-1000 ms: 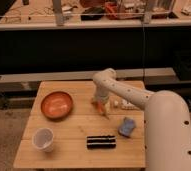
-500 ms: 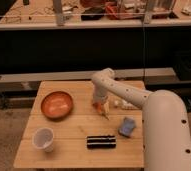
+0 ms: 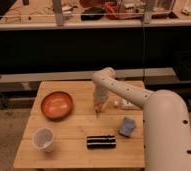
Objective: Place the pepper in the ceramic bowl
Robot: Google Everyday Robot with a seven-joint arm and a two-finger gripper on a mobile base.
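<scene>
The ceramic bowl (image 3: pixel 57 104) is a shallow terracotta-orange bowl at the left rear of the wooden table (image 3: pixel 69 152). My gripper (image 3: pixel 98 106) points down near the table's middle rear, to the right of the bowl. The pepper (image 3: pixel 98 112) shows as a small slim orange shape right at the gripper's tip, close to the tabletop. Whether it is held or lies on the table is unclear. The arm (image 3: pixel 139 97) reaches in from the right.
A translucent white cup (image 3: pixel 43 139) stands at the front left. A black flat object (image 3: pixel 101 142) lies at the front middle. A blue sponge-like block (image 3: pixel 127 126) lies to the right. A small white item (image 3: pixel 124 104) lies behind the arm.
The gripper has stayed low at the pepper; whether it has closed on it is unclear. Nothing else on the table has moved.
</scene>
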